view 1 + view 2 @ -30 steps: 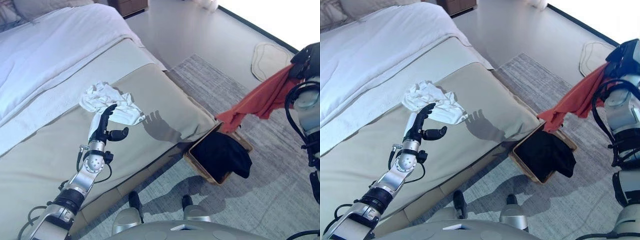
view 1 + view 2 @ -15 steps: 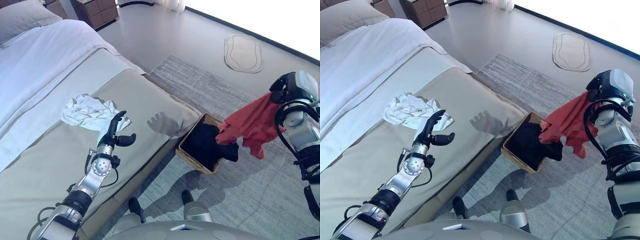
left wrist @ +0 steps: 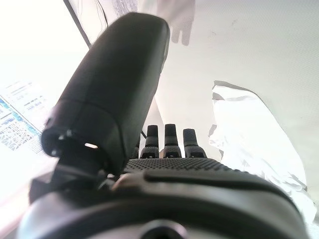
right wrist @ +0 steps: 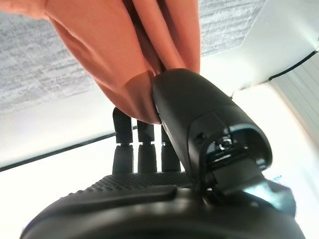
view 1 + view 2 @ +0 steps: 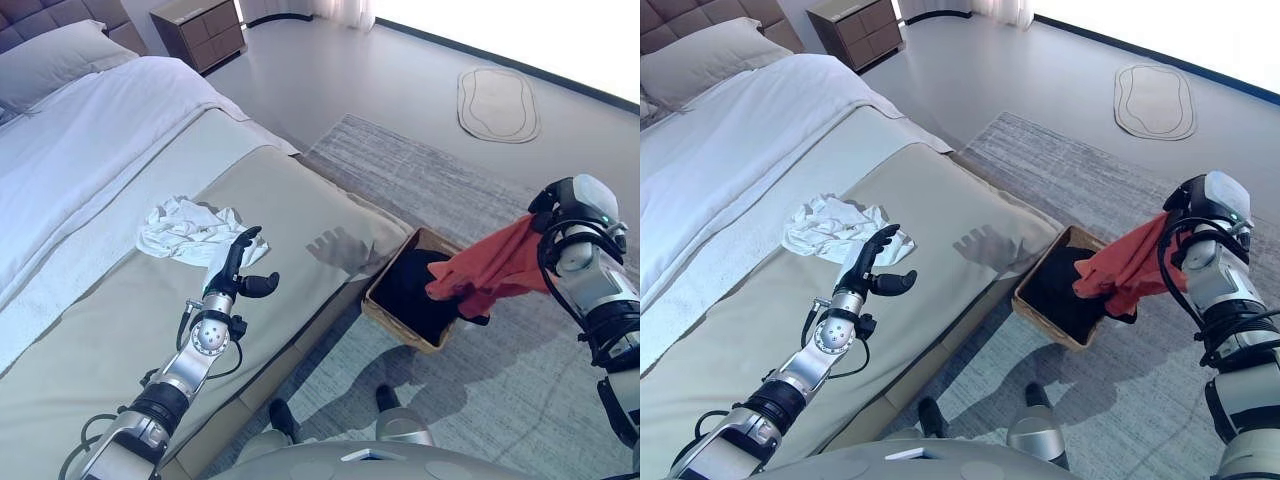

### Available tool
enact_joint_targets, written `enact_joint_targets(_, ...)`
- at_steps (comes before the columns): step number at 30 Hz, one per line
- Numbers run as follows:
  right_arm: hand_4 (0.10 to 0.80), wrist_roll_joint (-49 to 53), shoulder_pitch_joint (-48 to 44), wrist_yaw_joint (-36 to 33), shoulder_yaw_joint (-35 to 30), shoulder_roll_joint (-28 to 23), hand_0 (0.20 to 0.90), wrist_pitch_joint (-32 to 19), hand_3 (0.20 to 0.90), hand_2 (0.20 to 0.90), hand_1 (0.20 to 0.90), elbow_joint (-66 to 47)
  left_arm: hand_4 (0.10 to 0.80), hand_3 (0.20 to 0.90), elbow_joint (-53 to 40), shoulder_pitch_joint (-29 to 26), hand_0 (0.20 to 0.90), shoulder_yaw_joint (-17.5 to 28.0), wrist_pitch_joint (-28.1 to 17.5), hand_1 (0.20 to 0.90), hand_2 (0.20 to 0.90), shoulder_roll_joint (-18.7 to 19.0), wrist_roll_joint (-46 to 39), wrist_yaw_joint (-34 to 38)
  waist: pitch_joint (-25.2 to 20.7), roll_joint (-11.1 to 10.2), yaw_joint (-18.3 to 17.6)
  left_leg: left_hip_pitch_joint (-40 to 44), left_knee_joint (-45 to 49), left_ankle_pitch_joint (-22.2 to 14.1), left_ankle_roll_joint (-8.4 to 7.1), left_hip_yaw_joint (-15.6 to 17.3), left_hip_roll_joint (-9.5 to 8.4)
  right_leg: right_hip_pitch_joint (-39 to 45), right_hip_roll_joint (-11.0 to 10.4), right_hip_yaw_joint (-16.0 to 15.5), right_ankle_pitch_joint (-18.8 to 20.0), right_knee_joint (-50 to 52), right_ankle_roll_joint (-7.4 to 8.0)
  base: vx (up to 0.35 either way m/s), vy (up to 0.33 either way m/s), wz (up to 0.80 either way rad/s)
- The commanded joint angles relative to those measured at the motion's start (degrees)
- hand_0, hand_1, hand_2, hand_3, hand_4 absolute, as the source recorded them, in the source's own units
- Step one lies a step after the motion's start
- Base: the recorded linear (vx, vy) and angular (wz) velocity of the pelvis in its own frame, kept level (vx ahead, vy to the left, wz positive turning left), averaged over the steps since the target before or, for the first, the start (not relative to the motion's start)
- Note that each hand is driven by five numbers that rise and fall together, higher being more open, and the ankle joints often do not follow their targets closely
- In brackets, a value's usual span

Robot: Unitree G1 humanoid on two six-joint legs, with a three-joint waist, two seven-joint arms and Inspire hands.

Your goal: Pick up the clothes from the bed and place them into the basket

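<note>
Black garment (image 5: 425, 285) already in basket (image 5: 385, 318) | your right hand (image 5: 1185, 205) pinches orange garment (image 5: 490, 270) above it | left hand (image 5: 232, 268) fingers straight, empty | white clothes (image 5: 190, 228) remain on bed (image 5: 110, 330).

Head eyes look down; wrist cameras close.

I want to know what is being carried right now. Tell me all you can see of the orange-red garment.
The orange-red garment is soft, plain cloth, bunched and creased, with no print showing. The right hand pinches its upper end between thumb and fingers. From there it hangs slanting down, its lower end over the open wicker basket on the rug beside the bed, above the dark clothing already inside. Whether it touches that clothing cannot be told.
</note>
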Motion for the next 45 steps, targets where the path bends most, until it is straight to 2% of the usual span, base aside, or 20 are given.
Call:
enact_joint_targets(1, 0.188, -3.31, -5.82, -3.43, 1.79, -3.33, 0.375, -3.43, 0.288, 0.375, 0.375, -0.07, 0.800, 0.900, -1.22, -4.86, 0.900, 0.00, -4.06, 0.900, 0.900, 1.20, 0.97, 1.79, -2.81, -0.58, 2.87, 4.68, 0.13, -6.14, -3.43, -1.13, 3.65, -5.29, -0.90, -2.40, 2.77, 3.49, -1.32, 0.007, -0.008, 0.04)
enact_joint_targets(2, 0.723, -3.42, -5.79, -3.81, 1.81, -3.08, 0.834, -3.35, 0.823, 0.834, 0.834, -0.16, 0.800, 0.900, -1.24, -4.81, 0.900, 0.06, -4.09, 0.900, 0.900, 1.20, 0.97, 1.86, -2.70, -0.47, 2.94, 4.61, 0.13, -6.10, -3.41, -1.16, 3.62, -5.34, -0.97, -2.48, 2.79, 3.50, -1.30, 0.003, -0.002, 0.04)
enact_joint_targets(3, 0.800, -3.47, -5.78, -3.91, 1.80, -3.01, 0.900, -3.32, 0.900, 0.900, 0.900, -0.18, 0.800, 0.900, -1.25, -4.81, 0.900, 0.07, -4.07, 0.900, 0.900, 1.20, 0.98, 1.89, -2.68, -0.45, 2.95, 4.59, 0.13, -6.09, -3.41, -1.17, 3.61, -5.35, -0.99, -2.50, 2.80, 3.49, -1.29, 0.000, 0.000, 0.00)
enact_joint_targets(14, 0.800, -3.53, -4.27, -4.38, 1.50, -1.51, 0.900, -2.75, 0.900, 0.900, 0.900, -1.05, 0.800, 0.900, -2.05, -4.16, 0.900, 0.63, -4.23, 0.900, 0.900, 1.76, 0.83, 1.49, -1.96, -0.02, 3.23, 4.29, 0.13, -6.20, -3.15, -1.46, 3.28, -5.39, -1.40, -2.80, 2.94, 3.25, -1.12, 0.000, 0.000, 0.00)
enact_joint_targets(31, 0.800, -3.82, -4.44, -4.23, 2.05, -1.45, 0.900, -2.50, 0.900, 0.900, 0.900, -2.41, 0.800, 0.900, -2.39, -4.07, 0.900, 0.81, -3.02, 0.900, 0.900, 2.19, -0.06, 1.77, -2.24, -0.93, 4.39, 4.22, 0.13, -5.85, -3.03, -2.57, 3.41, -4.25, -1.72, -3.67, 2.88, 3.02, -1.24, -0.002, -0.001, 0.02)
enact_joint_targets(35, 0.800, -4.20, -6.54, -4.97, 3.34, -1.21, 0.900, -2.77, 0.900, 0.900, 0.900, -3.70, 0.800, 0.900, -2.27, -3.53, 0.900, 0.94, -2.60, 0.900, 0.900, 2.10, -0.62, 2.20, -2.35, -1.55, 5.79, 3.58, 0.13, -5.48, -3.09, -3.88, 3.42, -3.88, -1.91, -4.91, 2.74, 2.89, -1.39, -0.033, -0.021, 0.10)
enact_joint_targets(45, 0.800, -7.21, -17.16, -8.45, 12.49, 0.39, 0.900, -4.03, 0.900, 0.900, 0.900, -4.31, 0.800, 0.900, -0.27, -3.20, 0.900, 0.34, -0.97, 0.900, 0.900, 2.14, 0.76, 5.85, -2.96, -2.62, 11.25, 0.73, 0.13, -4.17, -2.87, -8.58, 2.64, -2.67, -2.99, -9.45, 1.81, 2.83, -1.87, -0.026, -0.007, 0.24)
